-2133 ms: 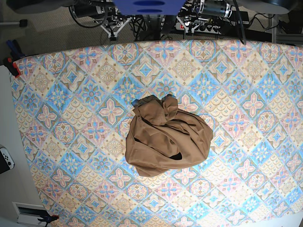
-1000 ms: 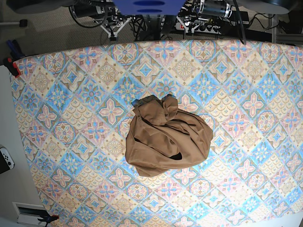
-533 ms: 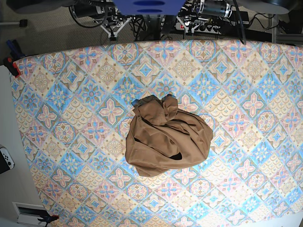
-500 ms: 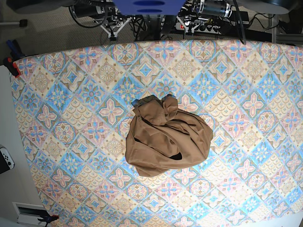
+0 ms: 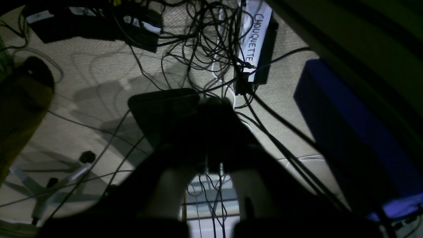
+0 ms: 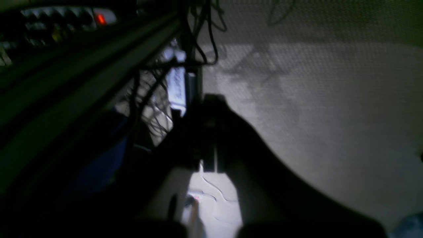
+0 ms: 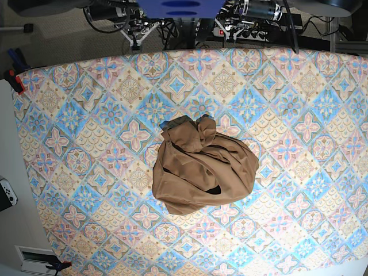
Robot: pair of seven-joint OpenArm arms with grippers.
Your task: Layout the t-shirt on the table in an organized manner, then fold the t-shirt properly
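A: Where's the t-shirt point(image 7: 202, 167) rn?

B: Bunched in a heap near the middle of the surface point(image 7: 86, 115), on the patterned cloth. Sleeves & hem not readable, folds over folds, dark gap near the lower middle.

A: Arms?

B: Neither over the surface in the base view. Both wrist cams look down at carpet floor and cables point(image 5: 205, 39), so both arms seem parked behind the far edge. Left tool point(image 5: 211, 145) and right tool point(image 6: 208, 145) are just dark silhouettes, jaws together, narrow, nothing between them.

A: So layout step not begun, imo.

B: Agreed. Shirt's crumpled, nothing spread yet.

A: What can go wrong?

B: Main risk: pinching several layers at once. Heap's so bunched that a grab at the top lump prob takes two or three plies, then lifting just moves the ball instead of opening it.

A: And picking wrong spots?

B: Yep. Can't tell collar from hem here, so the two tools may grab non-matching corners & the cloth twists when pulled apart.

A: Anything w/ the surface cover?

B: If a tool goes too deep it could catch the patterned cloth under the shirt & drag it. Also the tools need to open before reaching in; arriving closed just pokes the pile.
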